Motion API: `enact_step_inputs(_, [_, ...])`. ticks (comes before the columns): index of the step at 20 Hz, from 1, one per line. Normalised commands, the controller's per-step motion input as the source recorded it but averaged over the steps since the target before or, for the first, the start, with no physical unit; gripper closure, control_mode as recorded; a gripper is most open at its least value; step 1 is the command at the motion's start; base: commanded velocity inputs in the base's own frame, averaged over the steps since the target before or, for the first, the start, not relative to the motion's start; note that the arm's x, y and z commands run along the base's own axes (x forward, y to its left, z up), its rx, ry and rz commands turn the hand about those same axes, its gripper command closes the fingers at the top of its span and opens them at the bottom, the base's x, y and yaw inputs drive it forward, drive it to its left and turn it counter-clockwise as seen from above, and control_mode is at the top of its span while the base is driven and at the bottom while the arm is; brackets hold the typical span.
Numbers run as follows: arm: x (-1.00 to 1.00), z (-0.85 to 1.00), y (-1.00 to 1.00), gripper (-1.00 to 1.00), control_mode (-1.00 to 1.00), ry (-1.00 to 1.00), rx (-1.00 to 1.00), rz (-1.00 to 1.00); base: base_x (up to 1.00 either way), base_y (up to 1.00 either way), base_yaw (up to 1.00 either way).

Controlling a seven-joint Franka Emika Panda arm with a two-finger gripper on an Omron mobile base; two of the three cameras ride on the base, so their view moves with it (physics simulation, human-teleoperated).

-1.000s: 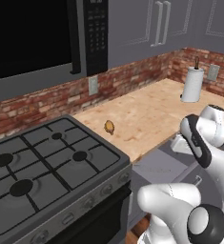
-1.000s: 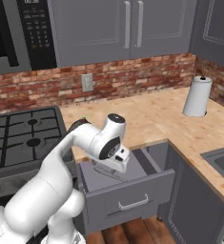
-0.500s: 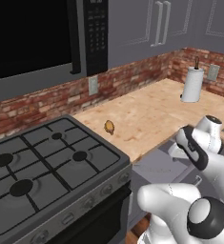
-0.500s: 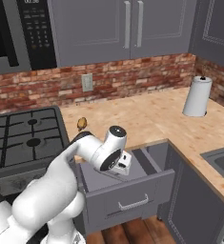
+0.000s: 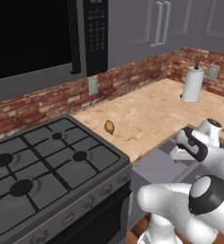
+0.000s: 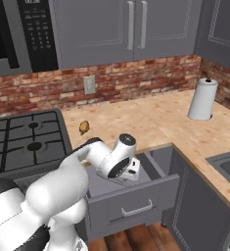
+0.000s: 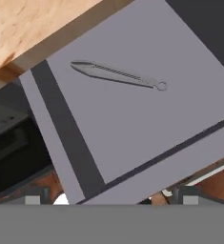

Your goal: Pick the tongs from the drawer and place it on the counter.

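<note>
My gripper (image 6: 132, 169) hangs above the drawer (image 7: 132, 124) — jaw state unclear; I should centre over the tongs (image 7: 117, 75), matching their length.

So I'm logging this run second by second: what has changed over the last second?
The arm has swung its hand lower, toward the open drawer; the gripper now hangs over the drawer's inside. Nothing was gripped or released. The tongs lie flat on the drawer floor, untouched. The paper towel roll and the small brown lump on the counter stayed put.
</note>
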Motion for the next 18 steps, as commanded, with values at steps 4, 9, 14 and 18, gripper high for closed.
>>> enact_step_inputs(4, [0.24,-0.19,-0.08,-1.00,-1.00,0.00,0.00,0.09,0.00,0.00,0.00])
enact_step_inputs(9, [0.31,-0.20,-0.03,-1.00,-1.00,0.00,-0.01,0.09,0.00,0.00,0.00])
enact_step_inputs(14, [0.27,-0.23,-0.05,-1.00,-1.00,0.00,0.00,0.06,0.00,0.00,0.00])
enact_step_inputs(18, [0.23,-0.24,-0.13,-1.00,-1.00,0.00,-0.01,0.02,0.00,0.00,0.00])
